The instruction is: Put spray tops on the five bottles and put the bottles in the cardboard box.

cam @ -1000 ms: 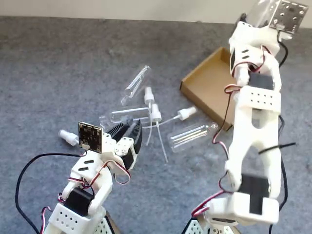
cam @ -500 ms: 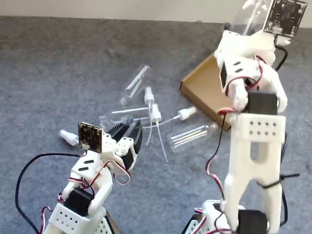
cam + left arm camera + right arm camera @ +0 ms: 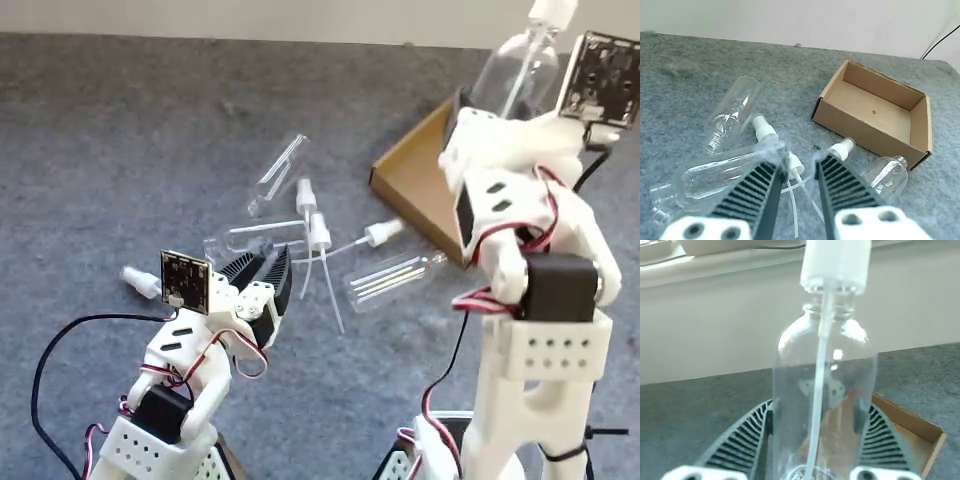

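Observation:
My right gripper (image 3: 505,100) is shut on a clear bottle (image 3: 515,65) held upright, high over the cardboard box (image 3: 420,185). A white spray top (image 3: 836,262) sits in the bottle's (image 3: 822,390) neck, its tube running down inside. My left gripper (image 3: 266,275) stands open low over the table with nothing between its fingers. Just beyond its tips lie clear bottles (image 3: 732,115) (image 3: 715,175) (image 3: 887,175) and loose spray tops (image 3: 765,129) (image 3: 840,148). The high view shows those bottles (image 3: 278,175) (image 3: 255,240) (image 3: 395,280) on their sides.
The table is covered in grey carpet-like cloth. The box (image 3: 875,107) lies open at the back right with its inside bare. One spray top (image 3: 140,282) lies apart, left of my left arm. Cables trail from both arm bases at the front edge.
The right arm has lifted and swung, bringing the held bottle more upright and further into view above the box. The left arm has not moved.

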### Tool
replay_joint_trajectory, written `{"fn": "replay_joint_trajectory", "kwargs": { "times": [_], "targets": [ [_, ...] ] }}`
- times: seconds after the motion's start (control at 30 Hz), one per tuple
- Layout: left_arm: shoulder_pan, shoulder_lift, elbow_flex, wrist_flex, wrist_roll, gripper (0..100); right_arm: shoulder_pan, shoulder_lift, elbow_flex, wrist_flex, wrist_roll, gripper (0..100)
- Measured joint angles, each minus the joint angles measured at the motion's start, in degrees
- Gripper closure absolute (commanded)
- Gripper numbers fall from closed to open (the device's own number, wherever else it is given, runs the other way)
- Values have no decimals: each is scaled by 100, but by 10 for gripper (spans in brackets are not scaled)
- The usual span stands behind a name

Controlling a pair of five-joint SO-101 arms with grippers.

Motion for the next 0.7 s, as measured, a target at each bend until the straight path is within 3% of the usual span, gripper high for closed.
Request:
{"fn": "replay_joint_trajectory", "kwargs": {
  "times": [0.23, 0.43, 0.7],
  "targets": [
    [220, 0, 0, 0, 0, 958, -545, -378, 0, 782, 844, 831],
    [545, 0, 0, 0, 0, 958, -598, -967, 0, 1459, 993, 831],
    [1618, 0, 0, 0, 0, 958, -624, -2277, 1600, 1081, 1011, 831]
  ]
}}
